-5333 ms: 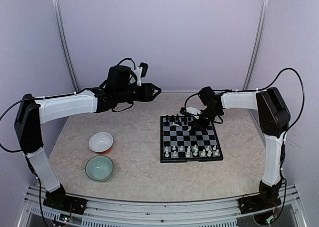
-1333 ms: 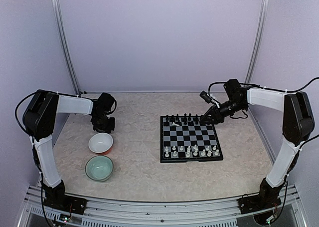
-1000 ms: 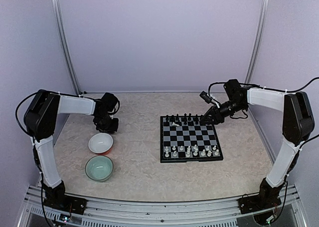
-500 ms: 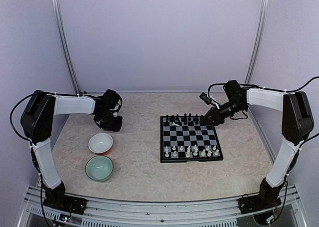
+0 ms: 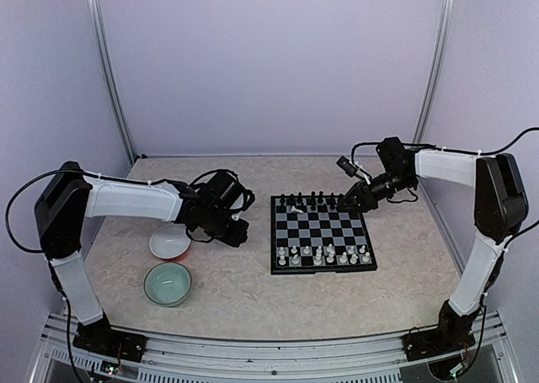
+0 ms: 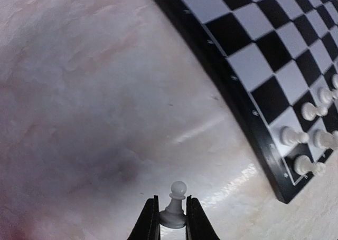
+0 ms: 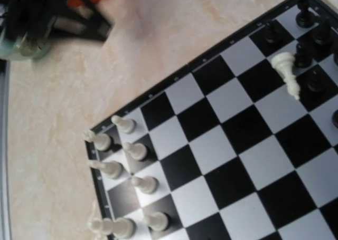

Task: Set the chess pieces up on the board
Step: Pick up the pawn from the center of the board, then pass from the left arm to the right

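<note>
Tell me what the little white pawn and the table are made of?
The white pawn pinched in the left gripper looks like smooth, glossy plastic: there is a soft shine on its round head. The table looks like pale marbled stone or printed laminate, with cloudy beige veins and a glare streak; I can't tell which.

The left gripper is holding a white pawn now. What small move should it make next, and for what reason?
Probably move to the right, toward the near rows of the board. The left gripper is shut on the white pawn over the table, just short of the board's edge, and the other white pieces stand in those rows.
</note>
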